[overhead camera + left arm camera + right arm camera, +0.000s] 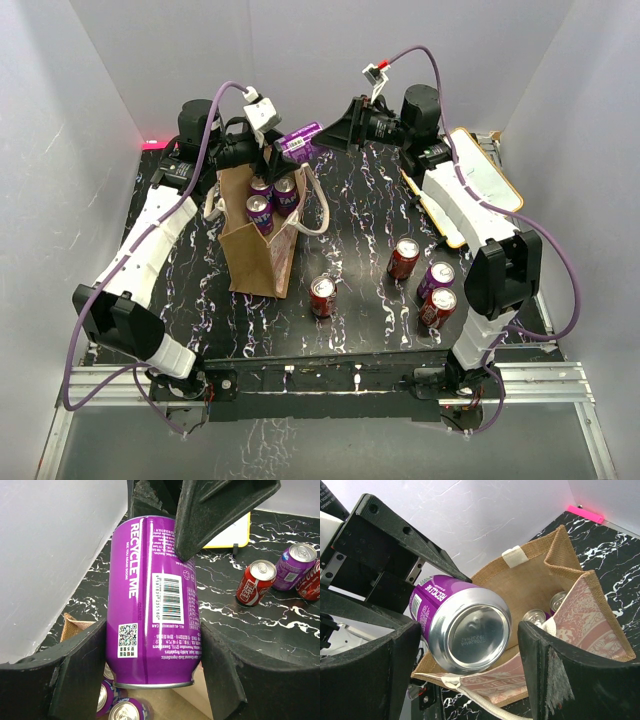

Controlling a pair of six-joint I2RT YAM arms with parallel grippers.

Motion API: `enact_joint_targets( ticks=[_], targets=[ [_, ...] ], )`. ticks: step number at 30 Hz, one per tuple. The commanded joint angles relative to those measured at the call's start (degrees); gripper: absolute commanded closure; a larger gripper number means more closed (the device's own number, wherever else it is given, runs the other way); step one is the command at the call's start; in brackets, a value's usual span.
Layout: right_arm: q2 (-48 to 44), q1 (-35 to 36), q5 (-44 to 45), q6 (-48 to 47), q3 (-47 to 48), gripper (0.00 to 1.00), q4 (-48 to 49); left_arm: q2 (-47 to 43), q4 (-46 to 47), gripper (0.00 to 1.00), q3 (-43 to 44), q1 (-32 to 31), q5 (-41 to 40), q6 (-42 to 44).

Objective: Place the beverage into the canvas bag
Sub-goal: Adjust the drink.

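can: purple beverage can [150, 605], held in the air over the open mouth of the canvas bag [255, 265], upper middle of the top view.
axis: long axis near level, running left-right in the top view, right end slightly higher. The base faces the right wrist camera and the lid end points toward frame left.
left gripper [152, 675]: clenched on the can, fingers touching both flanks.
right gripper [470, 650]: jaws spread, straddling the base end with a sliver of gap on each side (looks let go, not pinching).
bag: upright, left of centre, with purple cans [262, 205] already inside.
step: judged a hand-over right at the drop point; can not yet in the bag.
next: right arm should back clear toward frame right. The left then needs to tip the can and lower it into free space beside the cans inside before letting go.
rest: loose cans [403, 257] on the table [350, 200], lower middle to lower right.
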Motion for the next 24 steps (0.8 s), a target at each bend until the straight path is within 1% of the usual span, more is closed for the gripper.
enact_joint_targets(
  ticks=[1, 6, 10, 17, 24],
  targets=[
    [-0.6, 0.5, -1.0, 0.9, -1.5, 0.2, 4.0, -4.6, 5.8, 1.0, 3.8, -0.1, 5.1, 1.5],
    [-1.2, 0.4, -1.7, 0.9, -2.9, 0.19, 4.6, -4.1, 6.3, 1.0, 4.2, -0.1, 5.4, 1.1],
    [-1.6, -0.8, 0.1, 1.2, -5.3, 0.19, 3.6, -4.0, 6.4, 1.0, 4.8, -0.1, 5.7, 0.8],
    [-1.5, -1.1, -0.2, -0.3, -8.1, 0.19, 2.9, -4.5, 6.5, 1.0, 4.8, -0.1, 5.8, 0.6],
    [-1.6, -0.8, -1.0, -1.2, -7.8, 0.2, 1.8, -4.5, 7.6, 1.0, 4.7, -0.1, 5.4, -0.6]
  ],
)
